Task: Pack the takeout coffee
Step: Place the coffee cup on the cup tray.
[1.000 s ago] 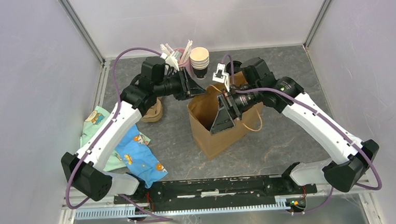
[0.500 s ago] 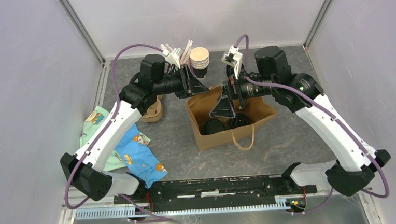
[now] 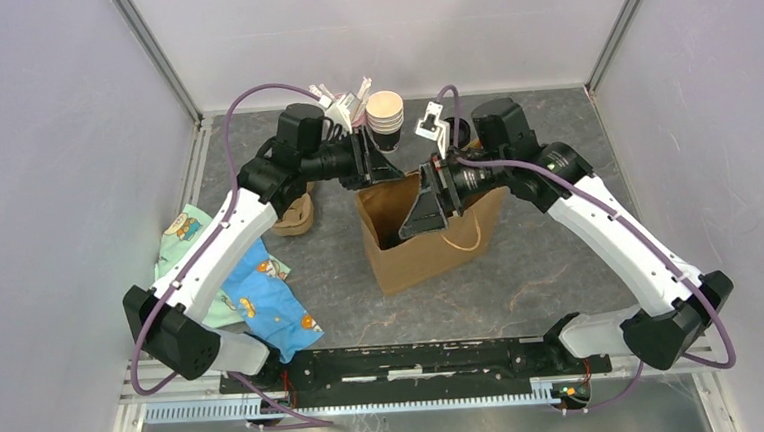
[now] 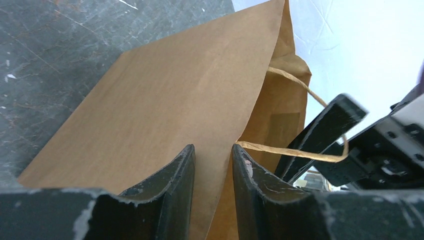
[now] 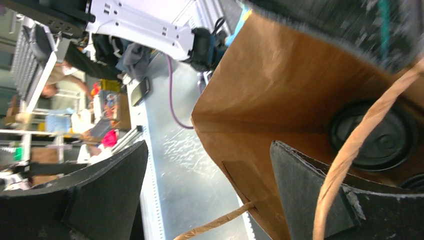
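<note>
The brown paper bag (image 3: 430,248) stands open at the table's middle. My left gripper (image 3: 380,168) is part open at the bag's back-left rim; in the left wrist view (image 4: 214,150) the paper wall (image 4: 165,95) runs between its fingers. My right gripper (image 3: 426,209) is open at the bag's mouth; in the right wrist view (image 5: 209,150) one finger (image 5: 310,190) is inside the bag (image 5: 280,75) and the other is outside. A takeout coffee's round black lid (image 5: 375,137) shows on the bag's floor, with the edge of a second lid (image 5: 415,182) beside it.
A stack of lidless cream-rimmed cups (image 3: 386,111) and white sticks (image 3: 339,102) stand at the back. A crumpled brown item (image 3: 296,213) lies left of the bag. Patterned cloths (image 3: 252,284) lie at the front left. The bag's twine handle (image 3: 464,233) hangs over its front.
The bag tipped open toward the camera half a second ago, showing two black lids, and now stands upright again. My right gripper pulled back, then returned to the bag's mouth.
</note>
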